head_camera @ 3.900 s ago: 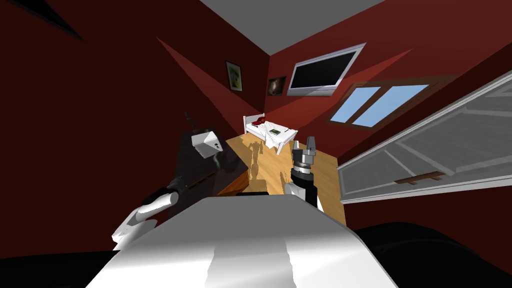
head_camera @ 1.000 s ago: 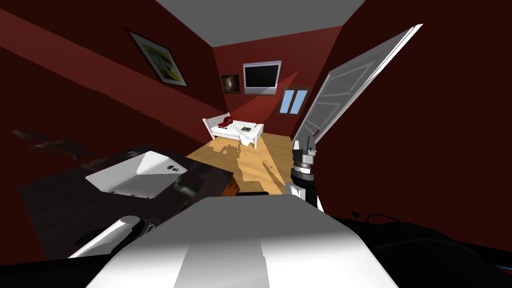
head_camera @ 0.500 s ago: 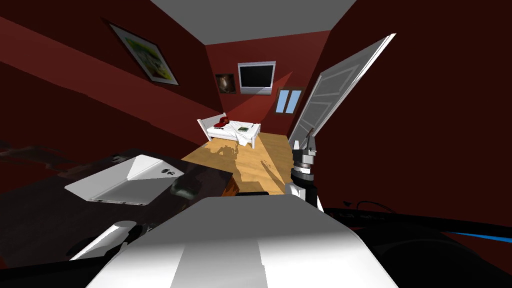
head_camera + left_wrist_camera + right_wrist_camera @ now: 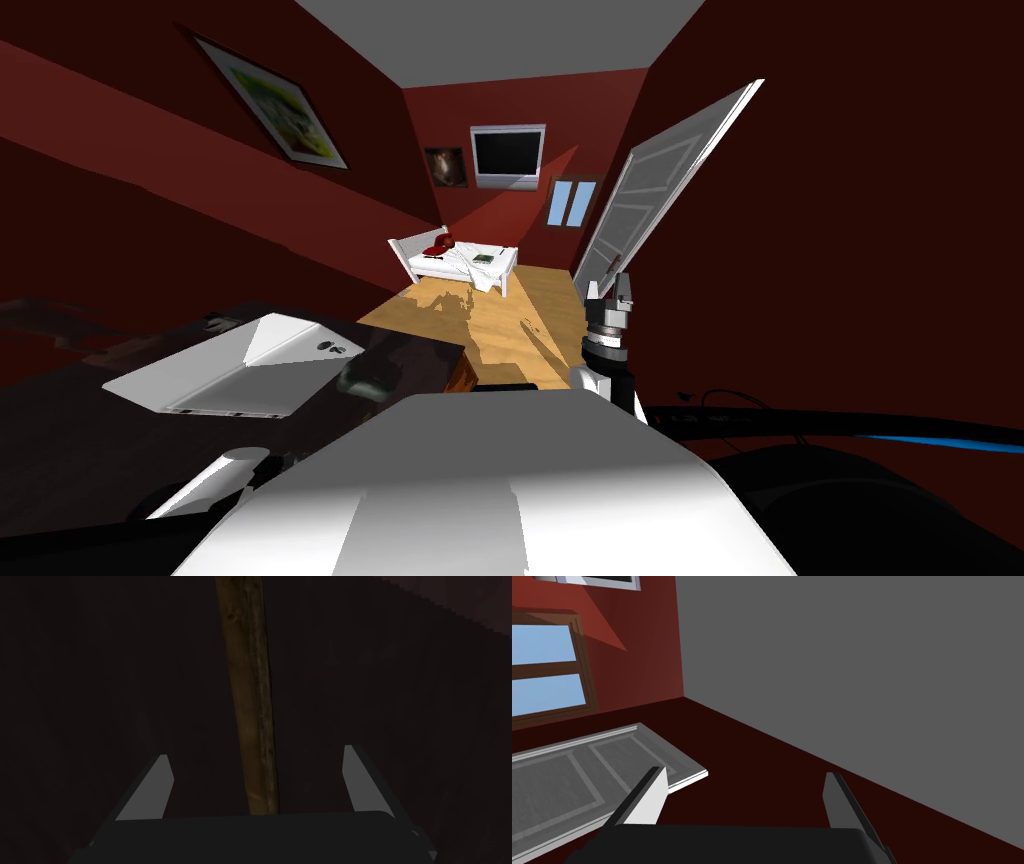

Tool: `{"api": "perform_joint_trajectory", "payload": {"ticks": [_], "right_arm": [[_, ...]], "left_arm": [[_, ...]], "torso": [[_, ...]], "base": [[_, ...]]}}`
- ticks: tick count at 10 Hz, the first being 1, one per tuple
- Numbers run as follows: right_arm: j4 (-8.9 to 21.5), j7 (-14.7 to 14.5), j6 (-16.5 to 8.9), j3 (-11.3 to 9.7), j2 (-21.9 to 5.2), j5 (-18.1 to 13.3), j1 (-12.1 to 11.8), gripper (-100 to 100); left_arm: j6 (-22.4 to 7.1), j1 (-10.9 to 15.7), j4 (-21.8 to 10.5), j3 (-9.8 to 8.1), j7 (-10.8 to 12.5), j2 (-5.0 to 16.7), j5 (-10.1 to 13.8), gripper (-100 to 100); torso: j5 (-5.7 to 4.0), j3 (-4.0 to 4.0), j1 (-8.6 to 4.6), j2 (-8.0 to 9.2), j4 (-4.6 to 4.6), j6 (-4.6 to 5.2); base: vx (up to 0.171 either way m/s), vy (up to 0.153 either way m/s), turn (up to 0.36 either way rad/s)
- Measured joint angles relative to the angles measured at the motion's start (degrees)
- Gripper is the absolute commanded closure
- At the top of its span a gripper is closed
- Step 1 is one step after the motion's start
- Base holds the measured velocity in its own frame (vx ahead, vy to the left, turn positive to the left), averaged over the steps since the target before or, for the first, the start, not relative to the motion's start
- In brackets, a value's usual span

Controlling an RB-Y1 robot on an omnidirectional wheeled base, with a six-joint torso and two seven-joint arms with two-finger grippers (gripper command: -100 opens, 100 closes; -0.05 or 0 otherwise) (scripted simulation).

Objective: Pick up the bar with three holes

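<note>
We stood at a dark worktop with both hands spread and empty.

The worktop (image 4: 80,430) lay to our left. A white door (image 4: 660,190) stood shut on the right, and a white bed (image 4: 455,262) sat by the far wall. A white box (image 4: 230,370) rested on the worktop. Our left hand (image 4: 256,752) hung over a dark surface with its fingers wide apart, pinching nothing, and a brown strip (image 4: 250,701) ran between them. Our right hand (image 4: 610,285) was raised right of the worktop, fingers likewise parted. A small dark lump (image 4: 365,378) lay just beside the box. We could not tell where the bar was.
</note>
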State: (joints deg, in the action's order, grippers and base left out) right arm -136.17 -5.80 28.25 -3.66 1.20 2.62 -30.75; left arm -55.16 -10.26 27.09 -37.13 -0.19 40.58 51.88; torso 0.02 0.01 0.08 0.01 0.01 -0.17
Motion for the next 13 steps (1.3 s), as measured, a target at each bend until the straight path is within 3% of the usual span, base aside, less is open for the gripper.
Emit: {"api": "perform_joint_trajectory", "payload": {"ticks": [3,4,8,9,10,11,13], "right_arm": [[0.0,0.0,0.0,0.0,0.0,0.0,0.0,0],[0.0,0.0,0.0,0.0,0.0,0.0,0.0,0],[0.0,0.0,0.0,0.0,0.0,0.0,0.0,0],[0.0,0.0,0.0,0.0,0.0,0.0,0.0,0],[0.0,0.0,0.0,0.0,0.0,0.0,0.0,0],[0.0,0.0,0.0,0.0,0.0,0.0,0.0,0],[0.0,0.0,0.0,0.0,0.0,0.0,0.0,0]], "left_arm": [[3.4,1.9,-2.2,0.82,-0.5,-2.3,-1.2,-100],[3.6,1.9,-2.2,0.86,-0.4,-2.4,-1.2,100],[3.4,1.9,-2.3,0.86,-0.3,-2.5,-1.2,100],[3.4,1.9,-2.3,0.86,-0.3,-2.5,-1.2,0],[3.4,1.9,-2.3,0.86,-0.3,-2.5,-1.2,100],[2.7,1.1,-0.9,0.76,0.1,-2.3,-1.1,100],[1.8,1.4,-2.1,0.29,-0.8,-0.6,-0.4,100]], "torso": [[0.06,-0.02,0.22,-0.04,-0.01,0.0],[0.03,-0.02,0.11,-0.04,-0.01,0.0],[0.08,-0.02,0.24,-0.04,0.0,0.03],[0.07,-0.02,0.25,-0.05,0.0,0.03],[0.07,-0.02,0.25,-0.05,-0.01,0.03],[0.02,-0.02,0.17,-0.05,0.0,0.03],[0.01,-0.03,0.05,-0.06,-0.01,0.02]], "base": [[-0.002,0.054,0.012],[0.0,0.0,0.0],[0.0,0.0,0.0],[0.0,0.0,0.0],[0.004,-0.023,-0.018],[0.006,-0.044,-0.02],[0.003,-0.032,-0.001]]}}
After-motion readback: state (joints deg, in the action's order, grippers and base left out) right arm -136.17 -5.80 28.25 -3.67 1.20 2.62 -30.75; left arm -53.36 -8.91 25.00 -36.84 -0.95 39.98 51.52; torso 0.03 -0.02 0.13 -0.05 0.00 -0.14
